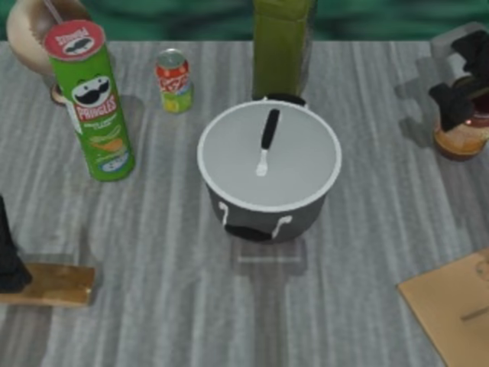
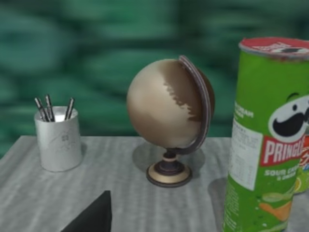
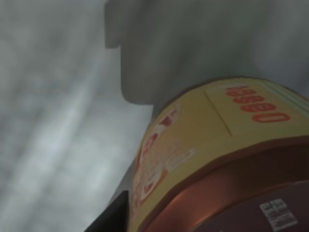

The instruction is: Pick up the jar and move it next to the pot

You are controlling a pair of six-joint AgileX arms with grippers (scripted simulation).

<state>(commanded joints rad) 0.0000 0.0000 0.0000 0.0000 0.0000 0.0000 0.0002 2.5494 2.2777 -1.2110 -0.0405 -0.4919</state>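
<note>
The jar (image 1: pixel 461 142), squat with an orange-tan label, stands near the table's right edge, well apart from the pot. My right gripper (image 1: pixel 457 103) comes down over it and hides its lid from above. In the right wrist view the jar (image 3: pixel 207 145) fills the picture, and one black fingertip (image 3: pixel 115 215) shows beside its label; the gripper is not shut on it. The pot (image 1: pixel 263 215), dark grey with a white-rimmed pale lid and black handle, sits mid-table. My left gripper (image 1: pixel 8 264) is parked open at the left edge.
A green Pringles can (image 1: pixel 95 115), a red-and-green soda can (image 1: pixel 174 80) and a globe (image 1: pixel 30 34) stand at the back left. A tall green bottle (image 1: pixel 281 46) rises right behind the pot. A wooden block (image 1: pixel 47 284) lies front left, a brown board (image 1: pixel 454 306) front right.
</note>
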